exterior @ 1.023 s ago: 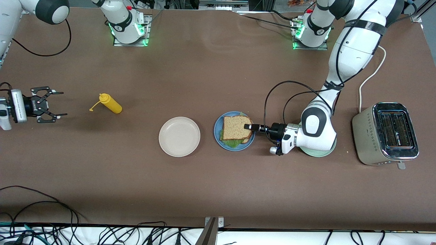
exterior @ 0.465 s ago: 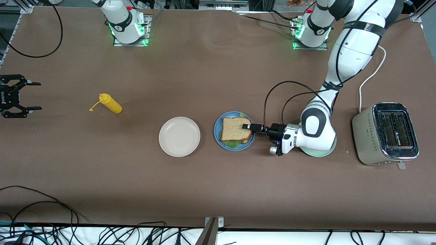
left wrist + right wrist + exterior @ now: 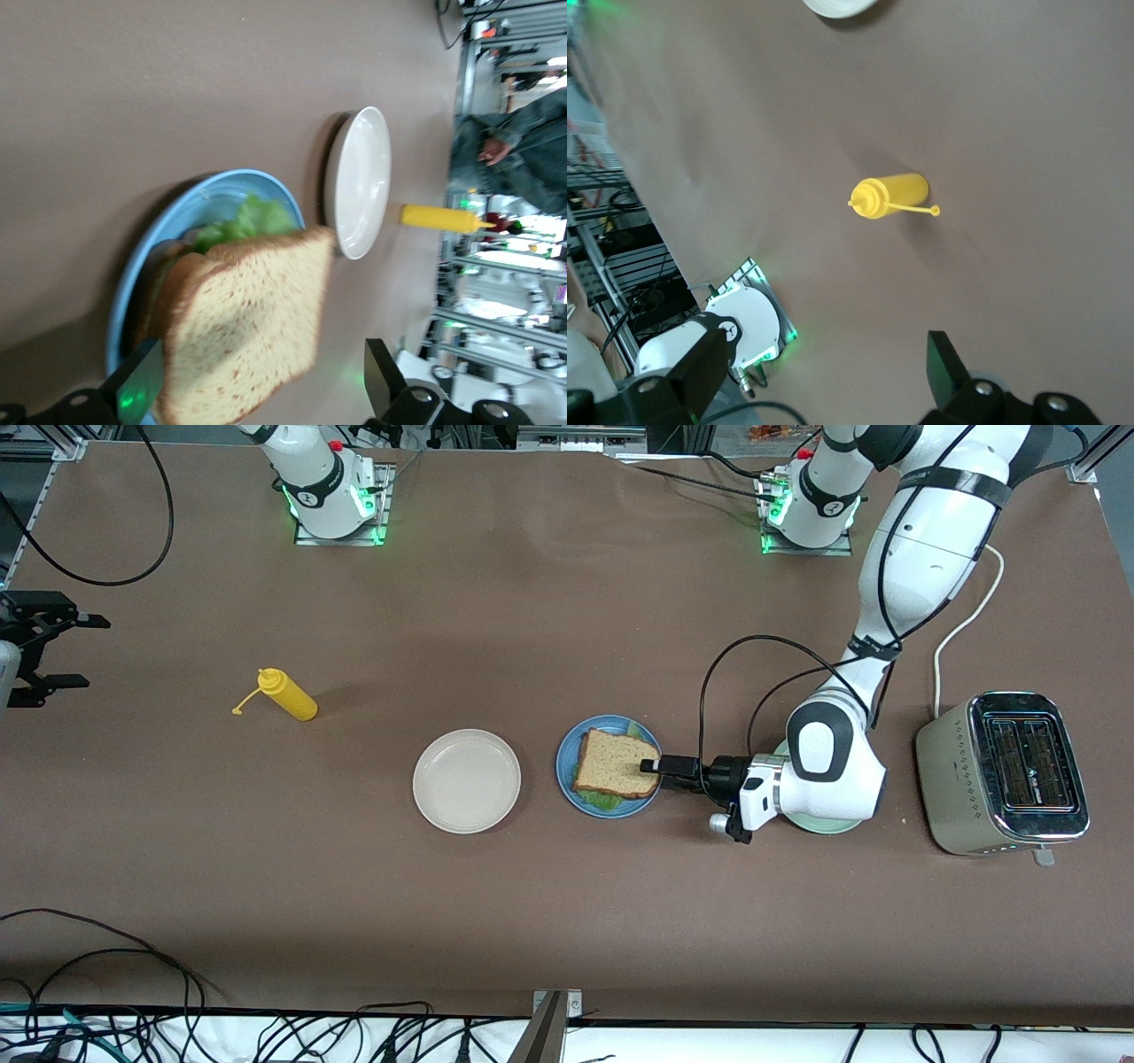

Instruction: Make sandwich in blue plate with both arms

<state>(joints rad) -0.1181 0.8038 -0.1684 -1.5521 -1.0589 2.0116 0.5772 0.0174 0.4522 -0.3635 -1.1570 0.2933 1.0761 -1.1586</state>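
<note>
**Left gripper at the sandwich's edge, fingers spread**

The sandwich [image 3: 613, 765] sits on the blue plate [image 3: 565, 778], near the middle of the table, its top slice of brown bread lying over green lettuce [image 3: 606, 801] that pokes out at the plate's 6 o'clock edge. The left gripper [image 3: 656, 768] comes in low from the plate's 3 o'clock side, its tip over the corner of the top slice. From the left wrist view the two fingers [image 3: 142, 390] stand apart with the bread between them, one finger just beside the slice and the other clear of it, so the slice is not clamped.

A cream-white plate [image 3: 467, 780] rests just beside the blue plate, toward the right arm's end of the table. A yellow squeeze bottle [image 3: 287, 695] lies on its side farther along that way, at about 10 o'clock from the cream plate. A pale green plate [image 3: 819, 825] shows under the left arm's wrist, and a toaster [image 3: 1003, 772] stands at the left arm's end.

The right gripper [image 3: 49, 651] is rising and turning, hanging over the table's edge at the right arm's end, fingers spread and holding nothing.
</note>
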